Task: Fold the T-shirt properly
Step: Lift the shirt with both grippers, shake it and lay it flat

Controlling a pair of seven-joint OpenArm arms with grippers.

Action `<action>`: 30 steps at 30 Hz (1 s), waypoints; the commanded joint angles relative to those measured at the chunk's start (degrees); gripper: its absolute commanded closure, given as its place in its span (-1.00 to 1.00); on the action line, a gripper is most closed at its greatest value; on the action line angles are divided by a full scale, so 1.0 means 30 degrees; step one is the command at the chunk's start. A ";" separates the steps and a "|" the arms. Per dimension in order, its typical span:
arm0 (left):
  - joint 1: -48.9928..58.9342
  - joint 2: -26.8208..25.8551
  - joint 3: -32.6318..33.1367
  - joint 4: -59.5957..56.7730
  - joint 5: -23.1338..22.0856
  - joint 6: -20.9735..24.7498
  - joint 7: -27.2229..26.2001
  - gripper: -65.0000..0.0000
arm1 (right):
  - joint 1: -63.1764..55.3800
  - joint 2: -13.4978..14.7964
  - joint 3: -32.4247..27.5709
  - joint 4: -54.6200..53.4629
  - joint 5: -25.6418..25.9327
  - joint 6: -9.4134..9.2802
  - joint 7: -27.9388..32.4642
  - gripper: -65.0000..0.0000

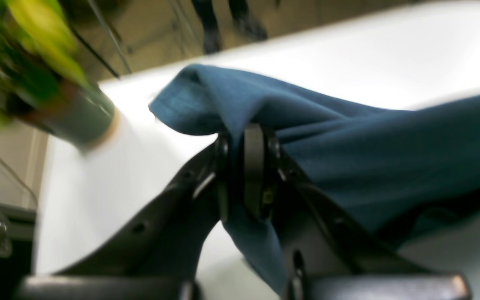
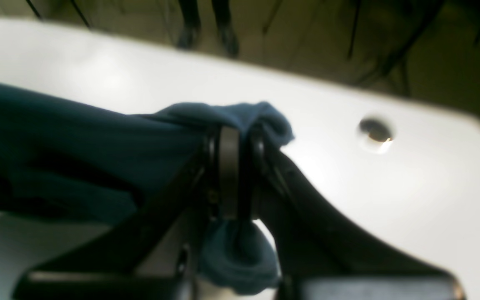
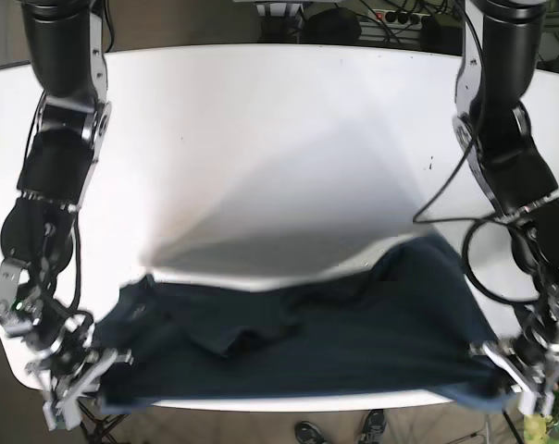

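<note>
- The T-shirt (image 3: 354, 333), dark blue, hangs in the air above the near edge of the white counter (image 3: 261, 139), spread sideways from one arm to the other, with its lower hem drawn into a fairly straight line just above the counter's rim.
- Its upper part is rumpled: folds and a dark crease sit left of the middle, and the right portion rises into a broad hump toward the counter's centre.
- The left claw (image 1: 246, 166) is clamped on the cloth; in the left wrist view its fingers (image 1: 254, 166) are pressed together with blue fabric pinched between them, a corner flopping over beyond the tips and more cloth hanging below.
- In the base view the left claw (image 3: 520, 379) sits at the shirt's right-hand near corner, above the counter's edge.
- The right claw (image 2: 238, 171) is likewise closed on the T-shirt (image 2: 56, 141): a bunched corner pokes out past the tips and a wad of cloth hangs beneath.
- In the base view the right claw (image 3: 76, 375) is at the shirt's left-hand near corner.
- Between the two claws the cloth runs taut in both wrist views.
- A potted plant (image 1: 36, 71) with green and yellow leaves stands at the counter's corner near the left claw, blurred.
- A round hole (image 2: 375, 131) shows in the counter surface beyond the right claw.
</note>
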 commanded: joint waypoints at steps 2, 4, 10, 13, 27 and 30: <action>-0.3155 -0.0725 0.0228 -0.0508 -0.0111 0.0535 -0.0719 1.00 | 0.2814 0.0681 -0.0133 -0.0197 0.0087 -0.0109 0.0058 0.93; -0.4679 -0.1047 0.0932 -0.1182 -0.0111 0.0535 -0.0719 1.00 | 0.4309 0.0945 -0.1071 -0.0871 0.0204 0.0096 0.0058 0.93; -0.7053 -0.1633 0.1811 -0.1387 -0.0169 0.0505 -0.0748 1.00 | 0.7180 0.1824 -0.2565 -0.1164 0.0233 0.0565 -0.0001 0.93; -0.7111 -0.1633 0.1811 -0.1358 -0.0199 0.0476 -0.0748 1.00 | 0.7679 0.1883 -0.2594 -0.1106 0.0233 0.0594 -0.0030 0.93; 0.0771 -0.1545 0.0170 0.2686 -0.0257 -0.1224 -0.0836 1.00 | 0.0411 0.1736 -0.0045 0.3700 0.0233 0.0946 -0.1349 0.93; 0.3057 -0.1516 0.0140 0.3917 -0.0257 -0.1810 -0.0836 1.00 | -0.2285 0.1472 0.1010 0.4814 0.0233 0.0946 -0.1320 0.93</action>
